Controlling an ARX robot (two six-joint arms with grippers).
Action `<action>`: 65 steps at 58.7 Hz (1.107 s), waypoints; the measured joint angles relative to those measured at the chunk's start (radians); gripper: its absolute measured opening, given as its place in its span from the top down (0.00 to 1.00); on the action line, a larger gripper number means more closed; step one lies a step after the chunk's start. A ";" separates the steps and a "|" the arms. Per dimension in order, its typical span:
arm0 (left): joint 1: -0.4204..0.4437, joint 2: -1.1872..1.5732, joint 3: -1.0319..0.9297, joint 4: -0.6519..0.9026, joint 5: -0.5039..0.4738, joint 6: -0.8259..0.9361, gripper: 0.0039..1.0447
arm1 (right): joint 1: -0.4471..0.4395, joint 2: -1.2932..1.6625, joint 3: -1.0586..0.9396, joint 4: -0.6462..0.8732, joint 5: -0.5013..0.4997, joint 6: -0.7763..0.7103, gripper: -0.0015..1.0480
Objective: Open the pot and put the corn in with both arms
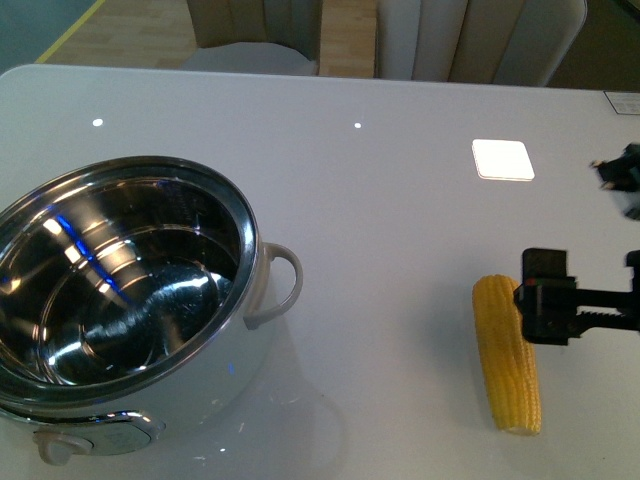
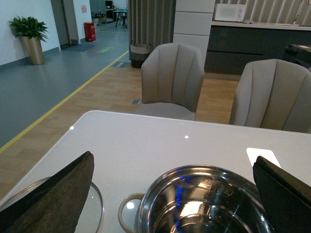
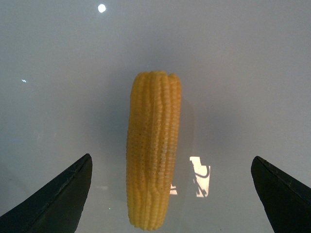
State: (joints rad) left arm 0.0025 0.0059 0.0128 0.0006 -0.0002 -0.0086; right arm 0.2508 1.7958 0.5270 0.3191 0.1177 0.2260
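The pot [image 1: 130, 290] stands uncovered at the table's near left, its shiny steel inside empty and a cream loop handle [image 1: 280, 285] pointing right. Its glass lid [image 2: 98, 206] lies flat on the table beside the pot [image 2: 204, 204], partly behind a black finger. My left gripper [image 2: 170, 199] hangs open above the pot's near rim and is outside the front view. The yellow corn [image 1: 507, 355] lies on the table at the right. My right gripper [image 1: 545, 300] hovers open over it. In the right wrist view the corn [image 3: 153, 150] lies between the wide-apart fingers [image 3: 58, 199], touching neither.
The white table [image 1: 400, 200] carries a bright square light reflection [image 1: 502, 159]. A black part of the right arm [image 1: 622, 172] shows at the right edge. Beige chairs [image 2: 172, 80] stand beyond the far edge.
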 joint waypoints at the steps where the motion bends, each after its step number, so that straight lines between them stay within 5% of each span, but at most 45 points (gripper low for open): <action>1: 0.000 0.000 0.000 0.000 0.000 0.000 0.06 | 0.001 0.013 0.004 0.006 0.000 0.000 0.08; 32: 0.000 0.000 0.000 0.000 0.000 0.000 0.06 | 0.042 0.380 0.151 0.077 -0.023 0.013 0.09; 52: 0.000 0.000 0.000 0.000 0.000 0.000 0.06 | 0.042 0.390 0.152 0.057 -0.040 0.016 0.57; 65: 0.000 0.000 0.000 0.000 0.000 0.000 0.06 | 0.029 0.336 0.119 0.052 -0.059 0.029 0.75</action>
State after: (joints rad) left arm 0.0025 0.0059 0.0128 0.0006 -0.0002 -0.0086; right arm 0.2794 2.1315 0.6460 0.3714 0.0586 0.2554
